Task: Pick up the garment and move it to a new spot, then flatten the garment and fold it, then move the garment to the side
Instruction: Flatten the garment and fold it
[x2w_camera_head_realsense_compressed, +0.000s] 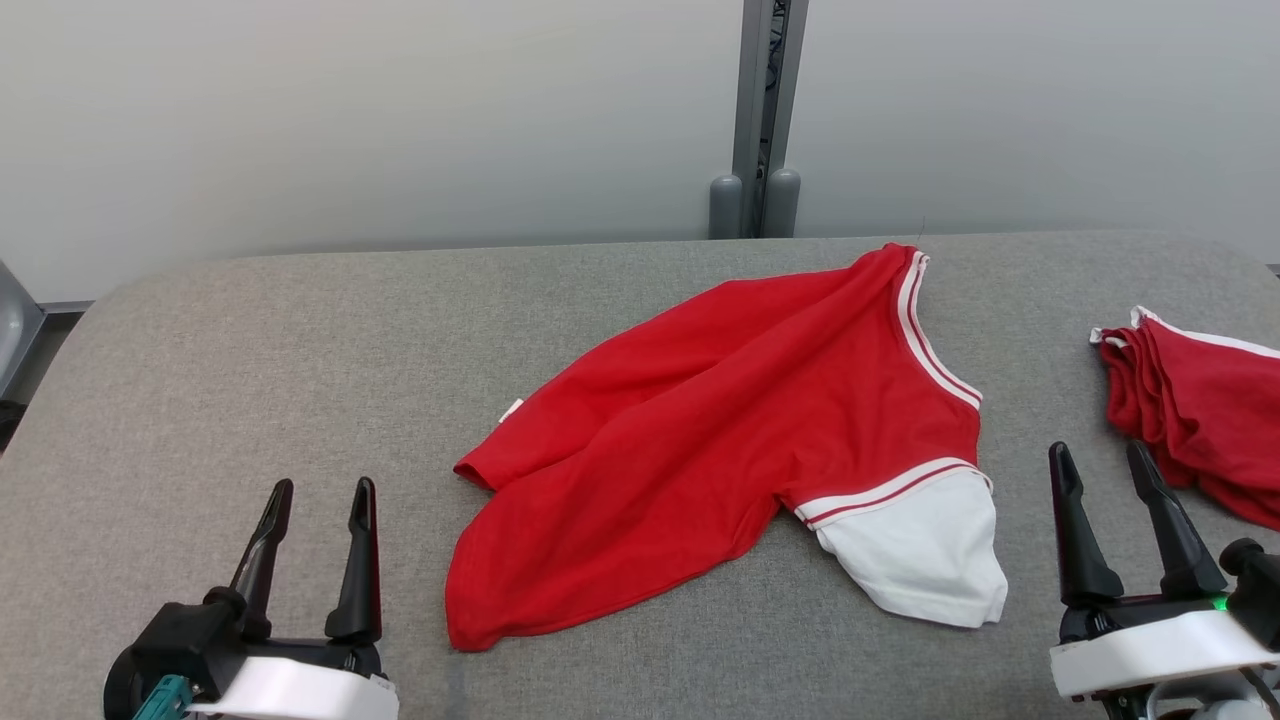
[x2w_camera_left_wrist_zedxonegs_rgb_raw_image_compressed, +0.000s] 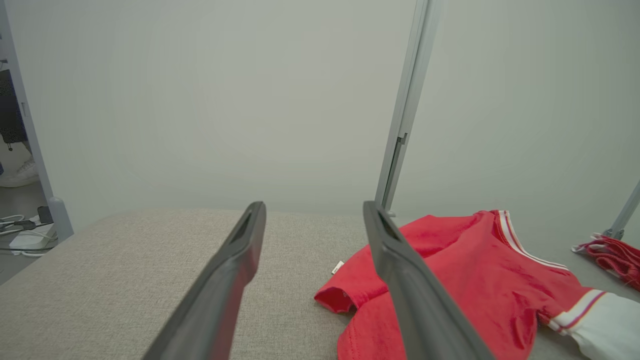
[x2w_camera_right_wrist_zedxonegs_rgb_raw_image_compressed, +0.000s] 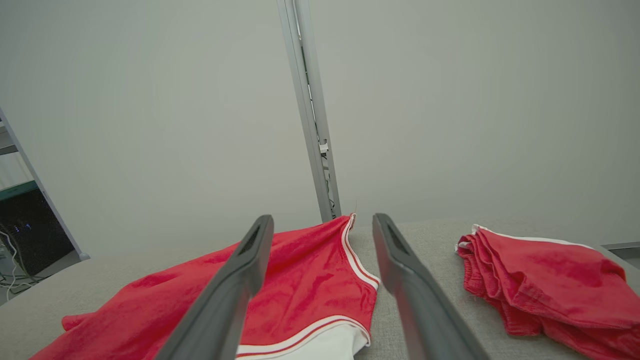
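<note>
The garment (x2w_camera_head_realsense_compressed: 720, 420) is a red T-shirt with white striped trim and a white sleeve, lying loosely spread and creased in the middle of the grey table (x2w_camera_head_realsense_compressed: 300, 350). It also shows in the left wrist view as the garment (x2w_camera_left_wrist_zedxonegs_rgb_raw_image_compressed: 475, 280) and in the right wrist view as the garment (x2w_camera_right_wrist_zedxonegs_rgb_raw_image_compressed: 310, 280). My left gripper (x2w_camera_head_realsense_compressed: 318, 490) stands open at the lower left, well clear of the shirt's left hem. My right gripper (x2w_camera_head_realsense_compressed: 1100, 455) stands open at the lower right, just right of the white sleeve. Neither holds anything.
A stack of folded red garments (x2w_camera_head_realsense_compressed: 1200, 410) lies at the table's right edge, close beyond my right gripper; it appears too as the stack (x2w_camera_right_wrist_zedxonegs_rgb_raw_image_compressed: 540, 285). A grey post (x2w_camera_head_realsense_compressed: 757, 120) rises behind the table's far edge against a pale wall.
</note>
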